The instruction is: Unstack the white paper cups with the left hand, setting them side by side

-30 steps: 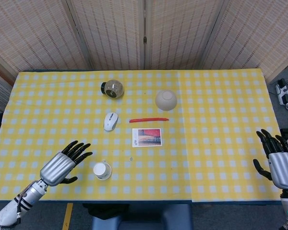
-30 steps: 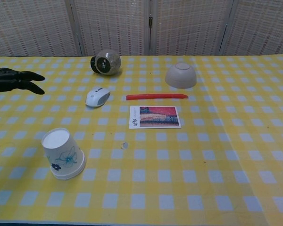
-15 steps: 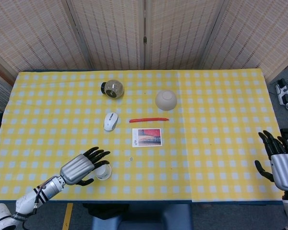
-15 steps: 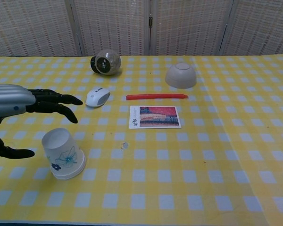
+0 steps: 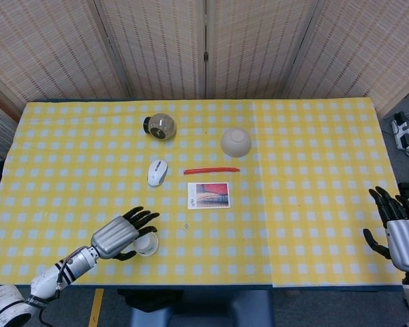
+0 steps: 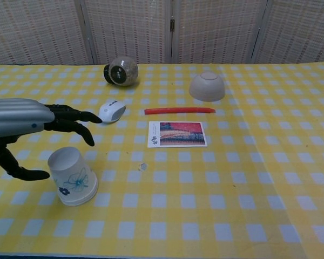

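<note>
The white paper cups (image 6: 72,176) stand upside down as one stack near the table's front left, with a blue flower print on the side; from above the stack (image 5: 147,244) shows as a white disc. My left hand (image 5: 117,235) hovers over and just left of it, fingers spread, thumb low beside the cup, holding nothing. In the chest view the left hand (image 6: 27,127) reaches in from the left above the cup. My right hand (image 5: 400,231) stays open at the table's far right edge.
A white mouse (image 5: 157,172), a red straw (image 5: 211,170) and a picture card (image 5: 209,195) lie mid-table. Farther back sit a tipped glass jar (image 5: 160,126) and an overturned beige bowl (image 5: 235,142). The yellow checked tablecloth (image 5: 313,177) covers the table.
My left hand swung rightward from the table's left side to hover over the cup stack, then edged slightly farther. The right hand stayed nearly still. The cups stayed put.
</note>
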You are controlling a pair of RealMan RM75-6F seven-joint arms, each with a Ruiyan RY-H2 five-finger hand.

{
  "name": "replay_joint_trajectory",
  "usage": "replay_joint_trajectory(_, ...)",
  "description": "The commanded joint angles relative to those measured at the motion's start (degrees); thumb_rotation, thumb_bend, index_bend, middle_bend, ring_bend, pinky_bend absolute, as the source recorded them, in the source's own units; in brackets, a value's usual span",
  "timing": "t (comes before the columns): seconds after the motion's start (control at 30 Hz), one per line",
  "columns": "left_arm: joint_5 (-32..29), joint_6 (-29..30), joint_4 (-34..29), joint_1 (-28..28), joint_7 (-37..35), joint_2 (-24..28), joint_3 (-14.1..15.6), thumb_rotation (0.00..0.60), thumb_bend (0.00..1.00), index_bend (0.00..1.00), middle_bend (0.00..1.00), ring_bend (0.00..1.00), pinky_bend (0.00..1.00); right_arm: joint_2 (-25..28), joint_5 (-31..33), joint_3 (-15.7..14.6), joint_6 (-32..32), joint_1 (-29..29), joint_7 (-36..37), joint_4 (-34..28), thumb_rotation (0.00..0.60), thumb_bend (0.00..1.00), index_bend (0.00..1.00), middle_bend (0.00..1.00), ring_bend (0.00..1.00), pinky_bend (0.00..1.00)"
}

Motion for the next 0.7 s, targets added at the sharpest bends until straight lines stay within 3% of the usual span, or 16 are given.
replay_joint_trajectory(0.03,-0.45,0.08,-0.15,-0.04,0.43,0.09,0.23,0.600,0.38,0.26,0.05,0.03,0.01,-0.08,0.04,-0.01,-0.04,-0.02,0.18,0.14,0.600,0.38,0.07,0.11,0.19,0.13)
replay_joint_trajectory(0.7,-2.47,0.73,0.34,-0.68,2.07,-0.62,0.89,0.600,0.39,0.29,0.06,0.04,0.02,-0.20,0.26,-0.03,-0.05,-0.33,1.07,0.81,0.600,0.38,0.07,0.11,0.19,0.13)
